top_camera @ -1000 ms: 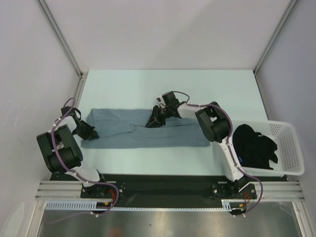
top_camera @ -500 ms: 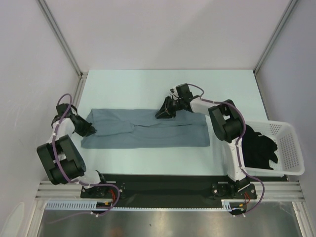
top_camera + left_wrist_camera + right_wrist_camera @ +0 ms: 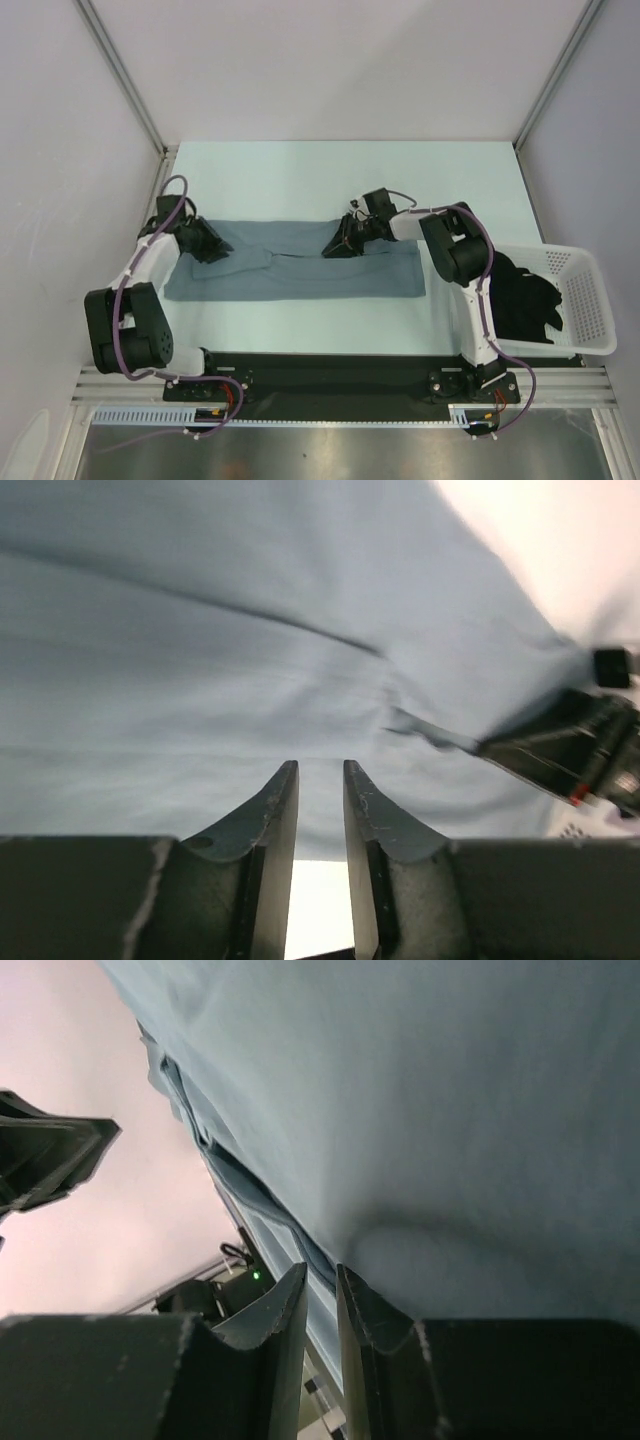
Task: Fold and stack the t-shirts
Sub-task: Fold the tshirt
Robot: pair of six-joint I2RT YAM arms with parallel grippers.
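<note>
A fold seems in hand: the grey-blue t-shirt (image 3: pixel 300 272) lies flat along the tabletop (image 3: pixel 300 180), with the left end effector (image 3: pixel 320 772) opening above its left part and the right end effector (image 3: pixel 321 1272) nearly clenched at the crease along its middle, whether gripping cloth I cannot tell, and the left must next move right, over the shirt's middle.

A white lattice basket (image 3: pixel 585 290) stands at the right edge of the pale green table (image 3: pixel 330 170), near the front. White walls (image 3: pixel 330 70) close the table on three sides, with grey metal posts (image 3: pixel 122 75) in the back corners.
</note>
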